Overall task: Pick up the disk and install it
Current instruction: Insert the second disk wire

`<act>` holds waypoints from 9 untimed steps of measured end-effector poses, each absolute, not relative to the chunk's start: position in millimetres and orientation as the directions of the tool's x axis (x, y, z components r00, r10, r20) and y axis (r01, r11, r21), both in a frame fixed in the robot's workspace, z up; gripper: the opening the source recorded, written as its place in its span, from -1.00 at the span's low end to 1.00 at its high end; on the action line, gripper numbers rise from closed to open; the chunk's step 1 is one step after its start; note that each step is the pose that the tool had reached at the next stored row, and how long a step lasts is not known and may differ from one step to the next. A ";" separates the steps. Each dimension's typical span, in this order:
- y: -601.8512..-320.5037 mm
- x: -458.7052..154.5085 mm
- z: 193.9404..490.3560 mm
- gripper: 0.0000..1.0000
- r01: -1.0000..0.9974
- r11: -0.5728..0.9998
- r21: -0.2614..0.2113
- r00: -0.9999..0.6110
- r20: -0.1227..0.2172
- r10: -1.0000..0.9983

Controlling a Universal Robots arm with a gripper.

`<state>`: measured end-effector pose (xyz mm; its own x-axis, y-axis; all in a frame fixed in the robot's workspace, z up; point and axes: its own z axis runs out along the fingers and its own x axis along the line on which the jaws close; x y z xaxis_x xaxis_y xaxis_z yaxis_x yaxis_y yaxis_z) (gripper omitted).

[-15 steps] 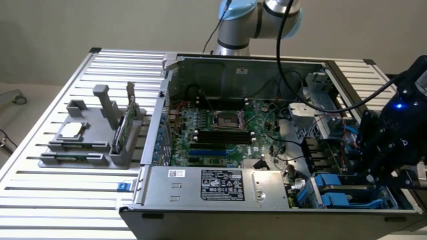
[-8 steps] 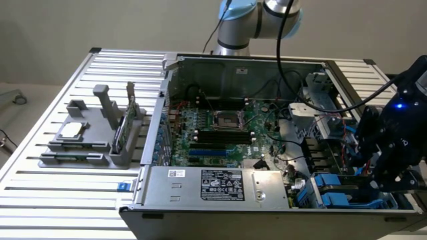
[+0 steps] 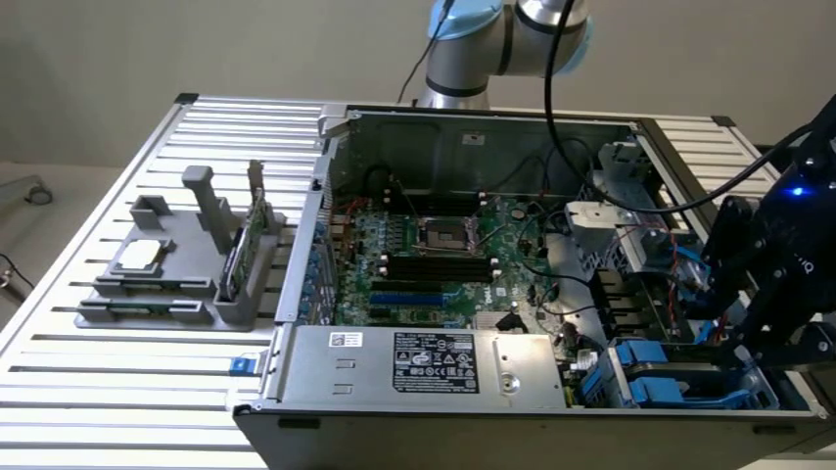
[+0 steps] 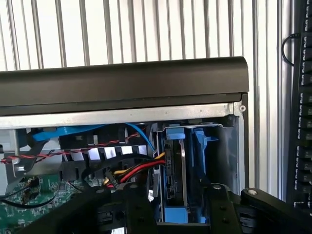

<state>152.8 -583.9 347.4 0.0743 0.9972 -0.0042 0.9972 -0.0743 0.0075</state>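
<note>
Hovering over the drive-bay corner of the open computer case [image 3: 457, 127], claw [image 4: 180, 222] sits at about 4 o'clock in the exterior view, black wrist hardware [image 3: 770, 284] above the blue bays. Wrist view: two dark claw fingers [image 4: 222, 209] straddle the disk [image 4: 176, 170], one either side of its blue carrier. Whether the fingers actually press the carrier, cannot tell; the contact area is cut off at the frame edge. Gap between them looks roughly carrier-wide.

Disk stands on edge inside the bay, grey metal face visible, bright blue frame around it, a second blue carrier [image 4: 200, 156] just beside it toward the case wall. Long axis runs straight away from the claw, down into the bay, so the disk lies directly ahead between the fingers, no sideways offset apparent. Judging by this, the disk is at or in its slot.

Red, yellow and black power wires [image 4: 131, 170] pass just beside the disk on the motherboard side. Motherboard [image 3: 432, 255] near centre, power supply [image 3: 432, 367] at 6 o'clock. Grey parts holder [image 3: 183, 274] at 9 o'clock on the slatted bench [image 3: 105, 392].
</note>
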 end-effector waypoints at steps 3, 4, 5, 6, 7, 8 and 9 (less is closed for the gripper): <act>-583.9 152.8 355.1 -0.04 0.997 -0.074 0.008 0.074 -0.004 0.997; -583.9 152.8 357.8 -0.04 0.997 -0.074 0.008 0.074 -0.004 0.997; -583.9 152.9 360.1 -0.04 0.997 -0.074 0.008 0.074 -0.004 0.997; -583.9 152.9 362.3 -0.04 0.997 -0.074 0.008 0.074 -0.004 0.997; -583.9 152.9 364.3 -0.04 0.997 -0.074 0.008 0.074 -0.004 0.997; -583.9 152.9 366.0 -0.04 0.997 -0.074 0.008 0.074 -0.004 0.997; -583.9 152.9 367.5 -0.04 0.997 -0.074 0.008 0.074 -0.004 0.997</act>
